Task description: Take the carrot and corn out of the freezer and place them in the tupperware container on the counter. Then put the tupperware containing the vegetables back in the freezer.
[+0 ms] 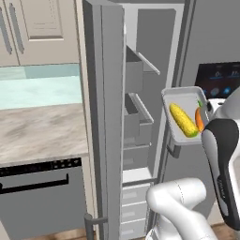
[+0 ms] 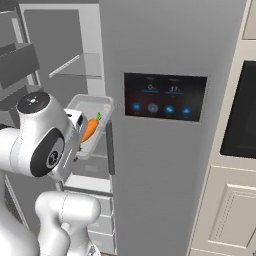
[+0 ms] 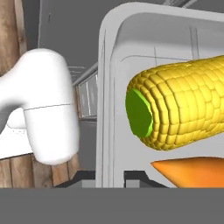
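Grey fills most of this kitchen scene: a tall side-by-side fridge stands with its left-hand compartment, the freezer (image 1: 140, 93), swung open, so that its door bins (image 1: 133, 117), inner shelves and lower drawers (image 1: 136, 206) face the room. To the left of the open door lies the counter (image 1: 42, 131), a marbled beige worktop above a dark dishwasher front (image 1: 42, 187), with pale cabinets (image 1: 37, 28) overhead. On the closed fridge door to the right sits a dark touch panel (image 2: 165, 96), and further right a beige cabinet with a dark oven window (image 2: 240, 110).

Held up in front of the freezer opening is the tupperware container (image 1: 180, 96), a shallow pale-grey tray tilted so its inside faces the left base camera. Inside it lie both vegetables: the corn (image 1: 183, 120), a yellow cob running diagonally across the tray, and the carrot (image 1: 199, 119), orange with a small green top, just beside the corn on the side nearer the arm. From the right base view the carrot (image 2: 90, 129) shows against the tray's wall (image 2: 95, 102).

In the hand view the corn's green end (image 3: 140, 113) and the carrot's tip (image 3: 192, 171) rest close together on the tray floor. At the bottom of that view the gripper (image 3: 109, 177) is closed on the tray's rim, a dark finger tip (image 3: 133, 176) on each side of the wall.
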